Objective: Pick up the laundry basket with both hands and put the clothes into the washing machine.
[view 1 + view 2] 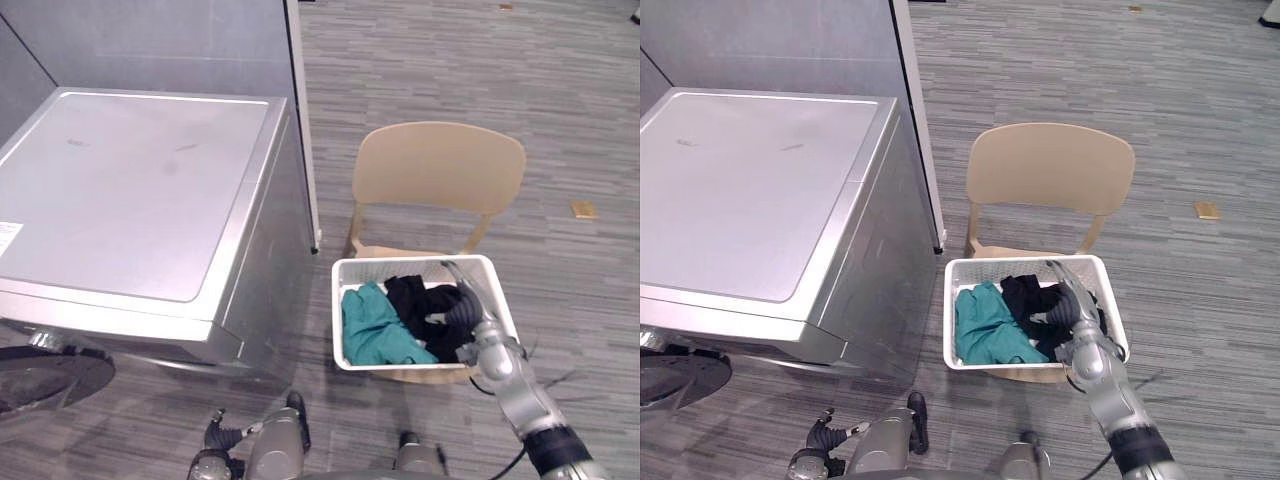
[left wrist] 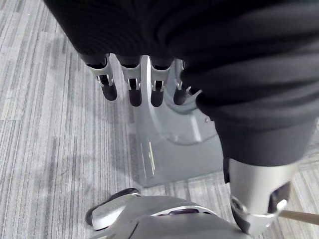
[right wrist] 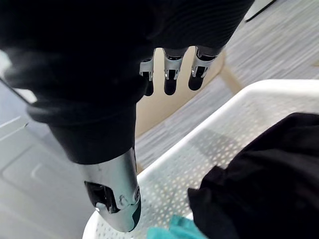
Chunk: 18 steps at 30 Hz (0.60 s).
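Left hand (image 2: 130, 88) low before the front of the washing machine (image 1: 140, 190), fingers straight, slightly apart, pointing at the floor, holding nothing. Machine silver, at far left, with a flat bare top. Round dark door (image 1: 45, 378) swung open at its lower front. Tan chair (image 1: 440, 165) just right of the machine. White perforated laundry basket (image 1: 338, 315) resting on the chair seat, not yet lifted, well apart from the left hand. Teal garment (image 1: 372, 325) bunched in the basket's left half. Black garment (image 1: 415, 295) heaped in the right half, touching the teal one. Right hand (image 1: 463, 320) over the basket's right side above the black garment, fingers straight and close together, aimed toward the far rim, clasping nothing. Contact with cloth or rim impossible to tell.

Likely hazards:
- **One-sided lift.** Only one hand near the basket, so a lift by the right rim alone liable to tip it leftward, spilling both garments or dragging it off the seat.
- **Wrong grasp.** Fingers closing on black cloth instead of the rim, hence cloth raised and basket left behind.
- **Tight approach.** Left hand's path to the left rim narrow between machine side and chair, with a knock against either able to shove the chair and shift the basket.
- **Open door.** Low at the front, a possible snag during the carry.
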Tool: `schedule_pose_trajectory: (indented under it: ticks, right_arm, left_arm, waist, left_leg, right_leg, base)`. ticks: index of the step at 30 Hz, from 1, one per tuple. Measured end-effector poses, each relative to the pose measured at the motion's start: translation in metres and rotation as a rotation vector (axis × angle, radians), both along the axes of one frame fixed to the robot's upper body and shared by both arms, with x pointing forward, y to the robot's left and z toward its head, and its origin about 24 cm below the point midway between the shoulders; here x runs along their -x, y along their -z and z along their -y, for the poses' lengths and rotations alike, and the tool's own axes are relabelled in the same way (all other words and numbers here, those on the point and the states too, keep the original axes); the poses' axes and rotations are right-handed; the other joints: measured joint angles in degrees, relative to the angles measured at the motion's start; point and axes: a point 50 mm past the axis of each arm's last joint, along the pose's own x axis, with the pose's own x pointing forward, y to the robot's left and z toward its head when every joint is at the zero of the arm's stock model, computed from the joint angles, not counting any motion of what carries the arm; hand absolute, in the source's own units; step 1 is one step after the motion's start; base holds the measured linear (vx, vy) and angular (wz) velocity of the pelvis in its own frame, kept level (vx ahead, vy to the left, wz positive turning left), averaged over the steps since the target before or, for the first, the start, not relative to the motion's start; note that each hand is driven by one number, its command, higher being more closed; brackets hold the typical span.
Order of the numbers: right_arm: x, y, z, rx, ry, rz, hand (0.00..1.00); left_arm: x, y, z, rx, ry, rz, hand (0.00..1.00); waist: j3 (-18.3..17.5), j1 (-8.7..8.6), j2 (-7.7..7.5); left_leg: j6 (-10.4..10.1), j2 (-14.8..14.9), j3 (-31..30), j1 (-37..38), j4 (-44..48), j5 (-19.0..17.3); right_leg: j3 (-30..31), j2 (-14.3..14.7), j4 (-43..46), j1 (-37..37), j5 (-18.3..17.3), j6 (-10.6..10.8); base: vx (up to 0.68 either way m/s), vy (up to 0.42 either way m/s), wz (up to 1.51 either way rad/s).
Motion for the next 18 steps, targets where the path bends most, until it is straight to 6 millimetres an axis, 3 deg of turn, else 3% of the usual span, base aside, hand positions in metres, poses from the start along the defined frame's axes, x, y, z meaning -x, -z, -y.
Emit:
schedule_pose_trajectory:
  ticks: [3, 7, 14, 15, 18]
  right_arm:
    - [-0.023, -0.014, -0.003, 0.112, -0.058, 0.018, 0.0]
    - [-0.051, -0.031, -0.002, 0.225, -0.066, 0.019, 0.0]
    - [-0.079, -0.048, 0.006, 0.42, -0.035, 0.002, 0.0]
    - [-0.08, -0.05, 0.007, 0.43, -0.029, 0.007, 1.0]
    - [-0.09, -0.07, 0.002, 0.451, -0.01, 0.102, 1.0]
  left_arm:
    - [-0.021, -0.007, 0.001, -0.002, 0.012, 0.065, 0.0]
    - [-0.052, -0.021, -0.001, -0.016, 0.005, 0.168, 0.0]
    - [-0.078, -0.033, 0.002, -0.007, -0.038, 0.256, 0.0]
    - [-0.081, -0.035, 0.002, -0.003, -0.045, 0.264, 0.0]
    - [-0.095, -0.041, 0.01, 0.022, -0.053, 0.306, 0.0]
  waist:
    - [2.96, 1.16, 1.28]
    - [9.69, 2.33, 1.16]
    - [12.11, 6.71, 1.46]
    - [12.18, 7.07, 1.43]
    - [12.49, 7.44, 1.16]
  left_leg:
    - [0.44, 0.08, -0.72, -4.43, -1.22, 2.29]
    - [0.9, 0.06, -2.73, -8.43, -1.57, 4.24]
    - [1.05, -1.1, -6.9, -16.5, -2.64, 6.73]
    - [1.0, -1.13, -7.07, -17.16, -2.84, 6.95]
    - [0.88, -2.14, -8.3, -19.0, -5.5, 8.93]
  right_leg:
    - [-0.25, 0.55, 0.5, -4.9, 1.29, -0.49]
    - [-1.81, 1.05, 2.07, -8.18, 2.14, -0.92]
    - [-5.04, 0.76, 6.07, -15.9, 1.44, -2.0]
    - [-5.08, 0.72, 6.7, -16.8, 1.18, -2.32]
    - [-6.14, -0.59, 9.98, -20.33, -0.98, -2.1]
  base:
    - [-0.09, -0.012, 0.05]
    - [-0.05, -0.009, 0.19]
    - [0.01, 0.002, 0.24]
    - [0.0, -0.004, 0.19]
    - [0.0, -0.027, 0.27]
